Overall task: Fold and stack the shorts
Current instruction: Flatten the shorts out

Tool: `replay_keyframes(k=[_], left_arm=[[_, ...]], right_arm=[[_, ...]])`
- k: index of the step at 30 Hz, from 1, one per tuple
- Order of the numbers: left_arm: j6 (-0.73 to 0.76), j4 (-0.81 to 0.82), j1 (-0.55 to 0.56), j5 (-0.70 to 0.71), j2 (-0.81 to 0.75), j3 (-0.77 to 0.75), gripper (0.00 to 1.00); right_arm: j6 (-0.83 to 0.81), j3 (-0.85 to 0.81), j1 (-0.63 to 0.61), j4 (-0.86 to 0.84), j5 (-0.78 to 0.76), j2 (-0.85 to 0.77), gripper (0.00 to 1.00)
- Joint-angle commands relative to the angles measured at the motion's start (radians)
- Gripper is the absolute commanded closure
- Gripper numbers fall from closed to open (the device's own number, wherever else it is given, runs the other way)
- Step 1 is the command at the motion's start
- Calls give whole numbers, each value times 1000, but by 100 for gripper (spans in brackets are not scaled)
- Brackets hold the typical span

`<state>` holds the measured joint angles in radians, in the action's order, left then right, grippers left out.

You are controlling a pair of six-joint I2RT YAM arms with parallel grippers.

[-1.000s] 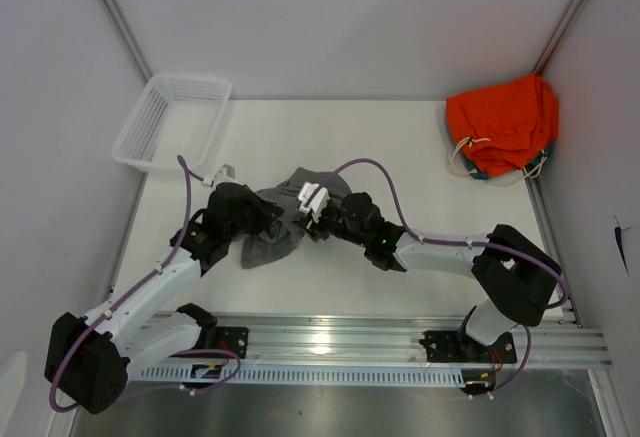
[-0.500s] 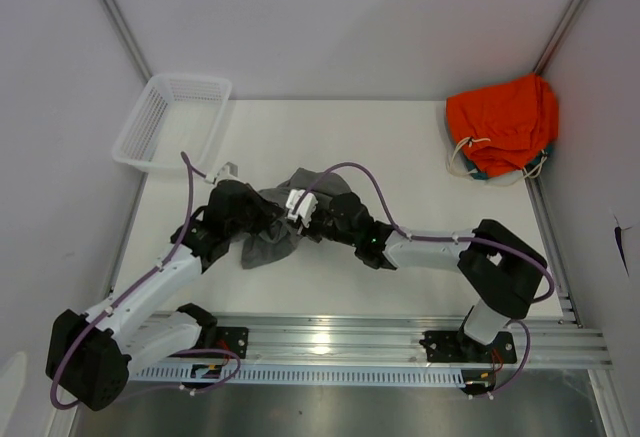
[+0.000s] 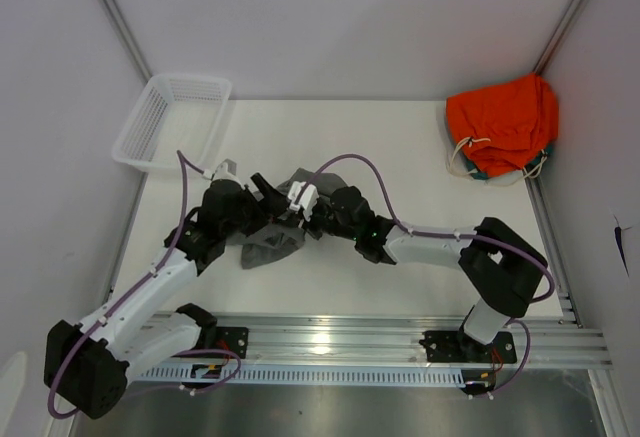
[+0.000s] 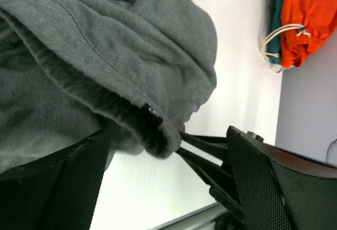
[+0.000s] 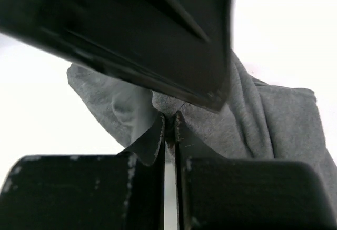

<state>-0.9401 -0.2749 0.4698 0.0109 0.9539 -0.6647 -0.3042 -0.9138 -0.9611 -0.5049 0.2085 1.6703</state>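
The shorts lie crumpled partly on the desk and partly held up by the right hand, not yet spread, so the job now seems to be getting two good holds on the cloth so that it can be drawn out flat for folding. The right hand is closed almost completely, with a thin fold of grey jersey nipped between its fingers. The left hand is spread wide and grips nothing; a thick hem bearing a small dark tag droops just ahead of it, between its fingers. To do this well, the left hand should probably reach further in so the hem sits deep between the pads before closing. Both hands could then draw apart along the desk without tugging, since soft jersey likely slips out of a shallow pinch. The crowding is the main obstacle: a dark part of the left hand fills the space just above the right hand's fingers, so a knock is possible. The orange garment sits well off to the right hand's outer side. A white basket stands beyond the left hand, and neither is in the way.
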Motion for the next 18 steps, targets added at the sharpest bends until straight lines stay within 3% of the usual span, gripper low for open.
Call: replay_keyframes(k=[1,18], left_arm=[[27,-1,-10,-15,-49,-49,8],[-192,112,-48,-161,19,13,14]], right_arm=[[33,-40,19,-32,42,-55,100],[13,-28,-19,-66,-35,-101,100]])
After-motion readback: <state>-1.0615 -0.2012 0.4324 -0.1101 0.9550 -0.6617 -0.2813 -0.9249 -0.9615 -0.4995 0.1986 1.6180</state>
